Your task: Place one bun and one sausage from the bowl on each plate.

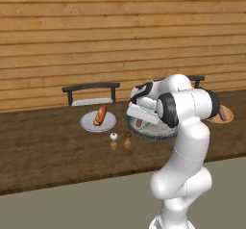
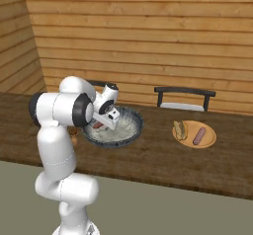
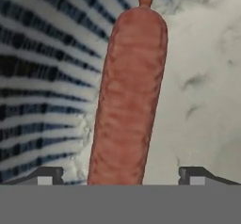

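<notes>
Wood-panelled kitchen: over the bowl [image 2: 129,130], the gripper [image 3: 121,177] hangs with jaws spread wide. A sausage [image 3: 128,96] lies lengthwise between its fingertips.

Sausage [image 3: 128,96]: mottled reddish-brown, lying in the bowl [image 2: 129,130]. Bowl inside pale speckled grey; rim dark blue-grey with radiating pale streaks. Left of bowl, light-grey plate [image 1: 88,123] carrying an orange-brown bun [image 1: 100,115]. Right of bowl, tan-orange plate [image 2: 211,140]. Table [image 1: 43,146] dark brown wood.
</notes>
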Motion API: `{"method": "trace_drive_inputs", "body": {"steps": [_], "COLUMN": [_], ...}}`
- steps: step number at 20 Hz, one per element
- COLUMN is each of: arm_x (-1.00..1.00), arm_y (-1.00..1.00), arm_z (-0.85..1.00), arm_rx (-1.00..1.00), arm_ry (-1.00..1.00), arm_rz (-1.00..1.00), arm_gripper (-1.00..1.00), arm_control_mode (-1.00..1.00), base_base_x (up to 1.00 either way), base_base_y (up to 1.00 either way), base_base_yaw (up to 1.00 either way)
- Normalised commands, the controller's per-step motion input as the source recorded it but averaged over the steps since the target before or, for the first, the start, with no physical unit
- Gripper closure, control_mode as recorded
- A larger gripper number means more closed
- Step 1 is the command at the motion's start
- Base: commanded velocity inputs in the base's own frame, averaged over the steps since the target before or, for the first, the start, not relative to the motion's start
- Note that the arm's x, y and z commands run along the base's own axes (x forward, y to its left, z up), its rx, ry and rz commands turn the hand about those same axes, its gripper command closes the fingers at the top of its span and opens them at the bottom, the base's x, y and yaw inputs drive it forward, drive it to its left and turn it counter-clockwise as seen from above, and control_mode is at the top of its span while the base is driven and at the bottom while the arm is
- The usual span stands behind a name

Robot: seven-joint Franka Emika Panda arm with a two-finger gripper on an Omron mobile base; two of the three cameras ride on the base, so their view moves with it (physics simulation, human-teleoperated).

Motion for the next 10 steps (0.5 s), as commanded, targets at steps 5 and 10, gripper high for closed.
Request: {"method": "trace_drive_inputs", "body": {"steps": [5, 10], "arm_x": [0.0, 0.0], "arm_y": [0.0, 0.0], "arm_z": [0.0, 0.0], "arm_rx": [0.0, 0.0], "arm_ry": [0.0, 0.0], "arm_rz": [0.0, 0.0], "arm_gripper": [1.0, 1.0], "arm_control_mode": [-1.0, -1.0], "base_base_x": [0.0, 0.0], "base_base_y": [0.0, 0.0], "base_base_yaw": [0.0, 0.0]}}
